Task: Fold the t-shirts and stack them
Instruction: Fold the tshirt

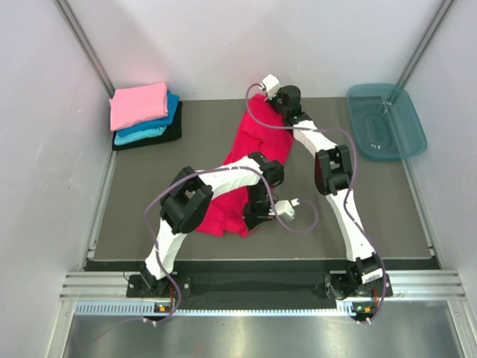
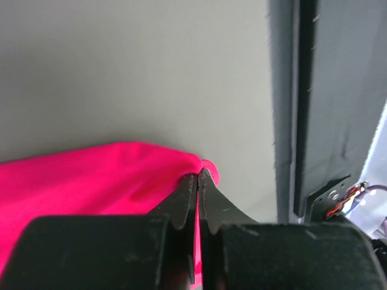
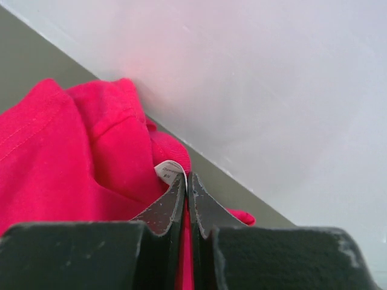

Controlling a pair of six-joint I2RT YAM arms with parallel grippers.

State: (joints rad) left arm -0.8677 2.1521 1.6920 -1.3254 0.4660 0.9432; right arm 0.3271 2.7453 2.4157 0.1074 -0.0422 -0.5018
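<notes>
Four shirts done already: pink t-shirt (image 1: 139, 104) on top of blue t-shirt on turquoise t-shirt (image 1: 149, 128) on black t-shirt (image 1: 165, 135), neat stack far left corner of table (image 1: 373, 201). Red t-shirt (image 1: 257, 153) left, mid-table, stretched long, bit rumpled, not folded yet. Left gripper (image 2: 198, 181) pinched tight on near hem, right gripper (image 3: 186, 187) clamped on far edge by label. Teal tub (image 1: 386, 119) far right, looks unused.

The setting was a laboratory test cell, not a home. A grey worktop (image 1: 149, 224) was enclosed by plain white panels (image 1: 216, 45) held in metal corner posts (image 1: 82, 45). Two robot arms were bolted to an aluminium rail (image 1: 253, 287) along the near edge, with exposed cables (image 1: 305, 224) looping from them.
</notes>
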